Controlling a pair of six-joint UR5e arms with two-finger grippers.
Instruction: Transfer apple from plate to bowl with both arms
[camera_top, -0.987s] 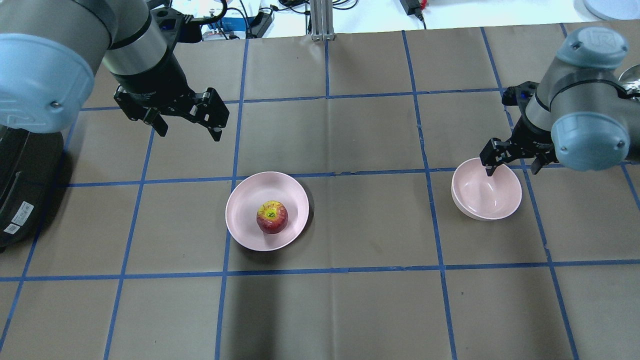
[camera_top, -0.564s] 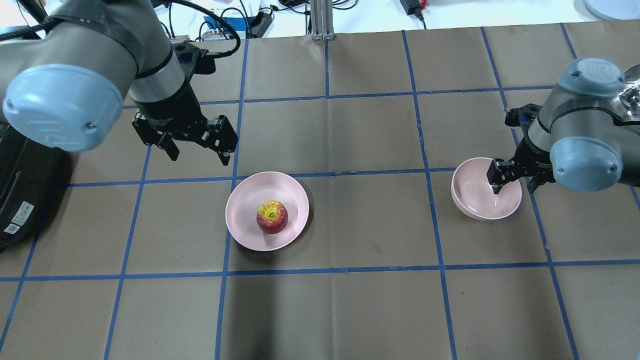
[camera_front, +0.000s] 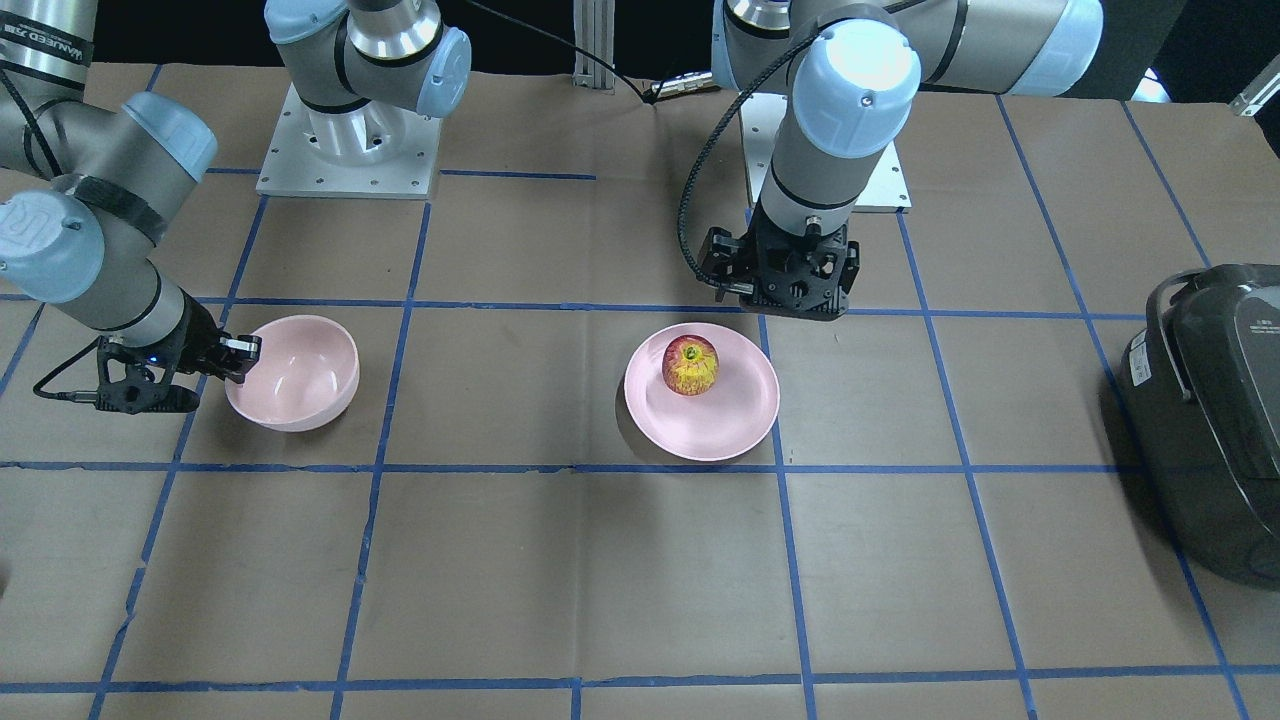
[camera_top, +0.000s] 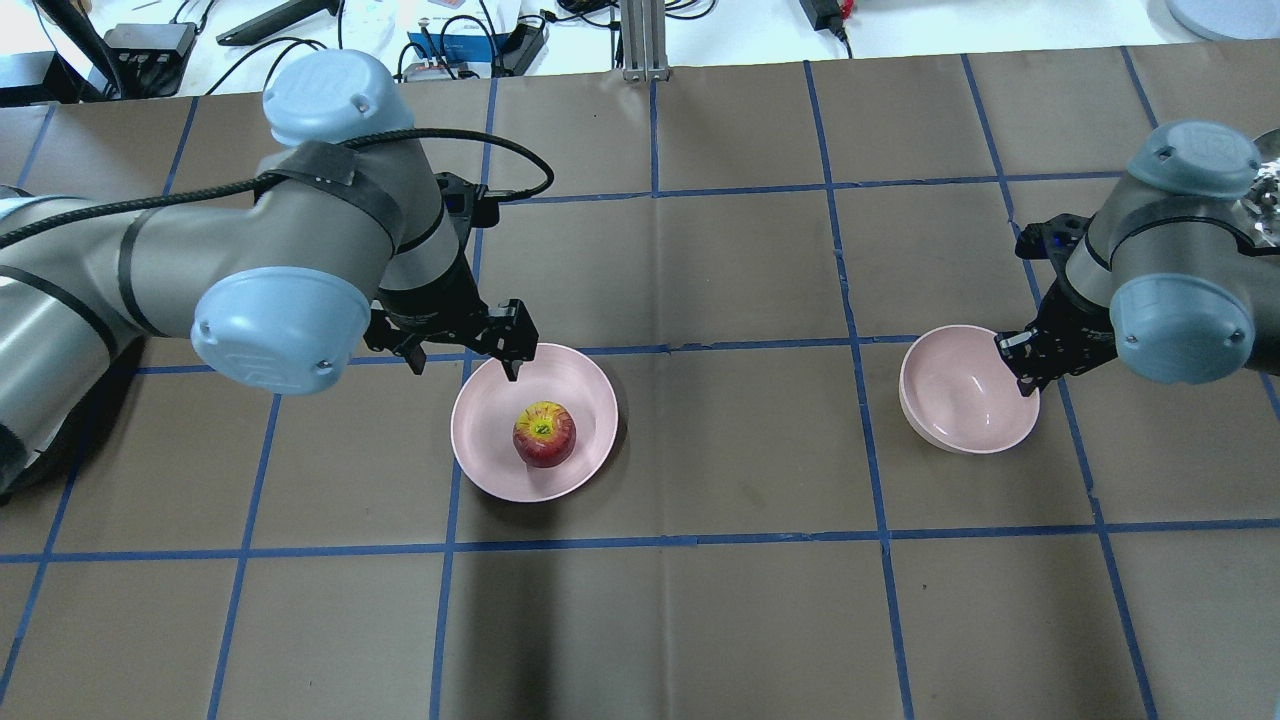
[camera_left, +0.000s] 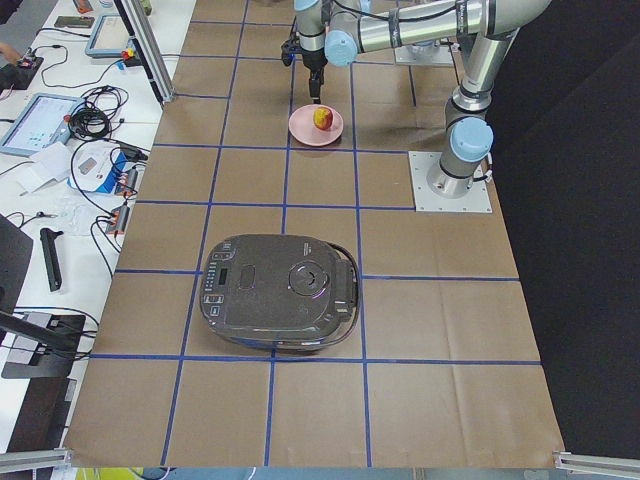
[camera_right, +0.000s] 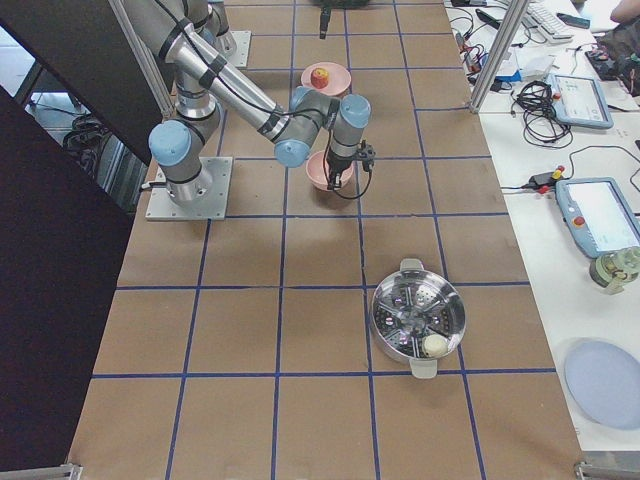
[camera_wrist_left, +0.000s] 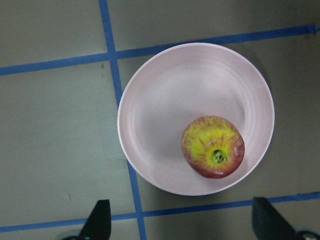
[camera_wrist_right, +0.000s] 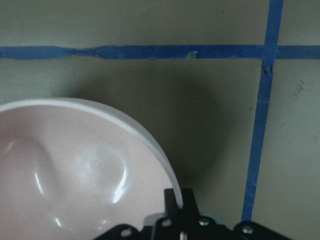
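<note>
Though tilted, UR on right arm

Bright even overhead light; soft shadow by plate; glare spots in bowl; wrist cams slightly blurry.

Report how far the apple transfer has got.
Done: the right gripper is shut on the rim of the bowl. In hand: the left gripper, fingers open, hovers above the plate, clear of the apple. Left: the apple sits ungrasped on the plate, so it has yet to be picked up and put in the empty bowl.
</note>
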